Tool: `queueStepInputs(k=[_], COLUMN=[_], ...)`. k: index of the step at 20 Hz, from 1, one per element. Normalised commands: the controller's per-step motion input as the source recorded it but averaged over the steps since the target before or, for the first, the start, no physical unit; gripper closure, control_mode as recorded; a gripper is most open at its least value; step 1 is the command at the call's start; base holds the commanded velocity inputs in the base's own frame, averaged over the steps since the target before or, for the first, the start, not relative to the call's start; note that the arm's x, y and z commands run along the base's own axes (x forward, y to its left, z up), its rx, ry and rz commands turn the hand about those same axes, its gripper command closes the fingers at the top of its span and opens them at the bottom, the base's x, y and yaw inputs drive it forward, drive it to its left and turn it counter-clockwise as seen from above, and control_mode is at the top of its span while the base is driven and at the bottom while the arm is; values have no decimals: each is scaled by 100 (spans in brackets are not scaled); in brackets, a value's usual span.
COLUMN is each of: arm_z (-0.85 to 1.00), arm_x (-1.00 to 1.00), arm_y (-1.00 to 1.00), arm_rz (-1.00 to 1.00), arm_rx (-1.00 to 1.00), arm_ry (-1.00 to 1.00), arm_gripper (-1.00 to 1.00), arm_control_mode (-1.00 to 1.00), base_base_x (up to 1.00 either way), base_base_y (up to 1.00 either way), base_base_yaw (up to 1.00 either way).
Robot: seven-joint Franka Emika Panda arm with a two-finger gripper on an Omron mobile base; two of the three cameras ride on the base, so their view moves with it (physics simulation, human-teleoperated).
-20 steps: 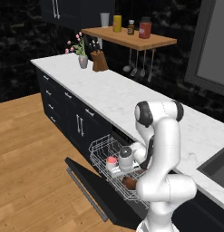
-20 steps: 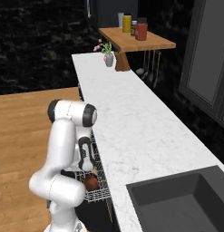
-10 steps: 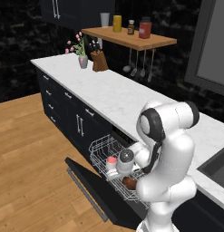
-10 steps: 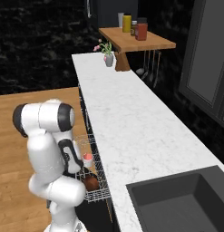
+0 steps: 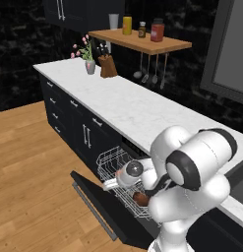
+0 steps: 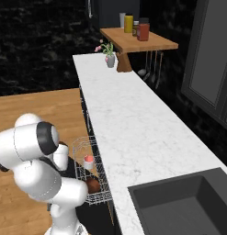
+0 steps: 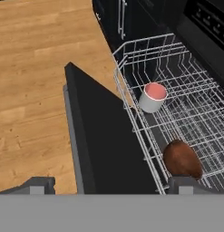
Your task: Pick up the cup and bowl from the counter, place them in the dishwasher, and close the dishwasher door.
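Note:
The dishwasher door lies dropped open, a flat black panel with its grey bar handle along the outer edge. The white wire rack is pulled out over it. In the rack stands the white cup with its red top, also seen from the right base. The dark reddish-brown bowl lies tipped near the rack's front rim. My gripper hangs open above the door, beside the rack, its fingertips wide apart and holding nothing.
The white marble counter runs above dark cabinets. A knife block and flower vase stand at its far end under a wooden shelf. A sink lies at the near end. Wooden floor stretches left.
My arm has folded, its elbow swinging out toward the cameras, and the hand has drawn back from the rack over the door. Cup and bowl stay in the rack.

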Motion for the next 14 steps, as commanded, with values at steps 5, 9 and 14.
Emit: queueStepInputs(k=[5,9,14], arm_z=[100,100,100], arm_x=[24,1,0], arm_y=[97,100,97], arm_rz=[0,0,0], arm_rx=[-7,-27,-31], arm_ry=[19,20,23], arm_gripper=[-100,-100,-100], arm_control_mode=[-100,-100,-100], base_base_x=[0,0,0], base_base_y=[0,0,0], base_base_yaw=[0,0,0])
